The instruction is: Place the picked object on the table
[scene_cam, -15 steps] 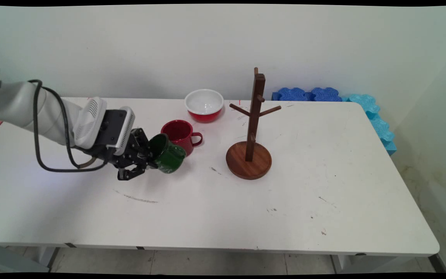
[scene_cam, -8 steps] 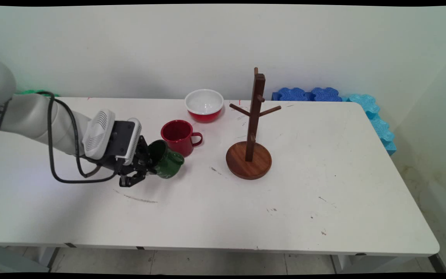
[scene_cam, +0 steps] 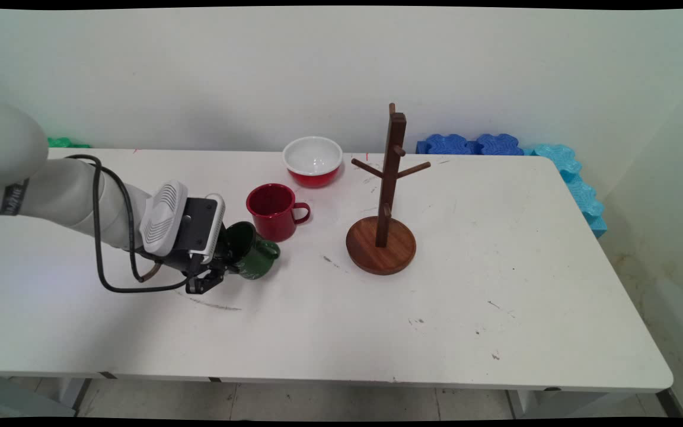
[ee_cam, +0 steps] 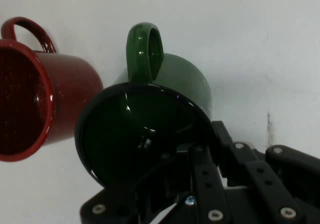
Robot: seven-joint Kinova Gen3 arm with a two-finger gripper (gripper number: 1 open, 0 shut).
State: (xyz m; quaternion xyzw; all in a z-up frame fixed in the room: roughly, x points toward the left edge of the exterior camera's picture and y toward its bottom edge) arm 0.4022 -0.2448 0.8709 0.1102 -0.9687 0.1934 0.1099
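Observation:
My gripper (scene_cam: 227,265) is shut on the rim of a dark green enamel mug (scene_cam: 254,258), one finger inside it and one outside. The mug is tilted, mouth toward the hand, low over the white table (scene_cam: 436,308); whether it touches the surface I cannot tell. In the hand view the green mug (ee_cam: 150,129) fills the centre with its handle up, and my gripper (ee_cam: 197,151) clamps its lower right rim. A red mug (scene_cam: 274,209) stands upright just behind the green one, and appears as the red mug (ee_cam: 45,93) at the hand view's left.
A wooden mug tree (scene_cam: 382,234) on a round base stands right of the mugs. A red bowl (scene_cam: 312,160) with a white inside sits near the wall. Blue foam pieces (scene_cam: 573,178) line the far right corner. A green object (scene_cam: 63,142) lies at the back left edge.
The arm has come down and slightly left with the green mug still held, bringing it from above the table to just at its surface. The red mug has stayed put.

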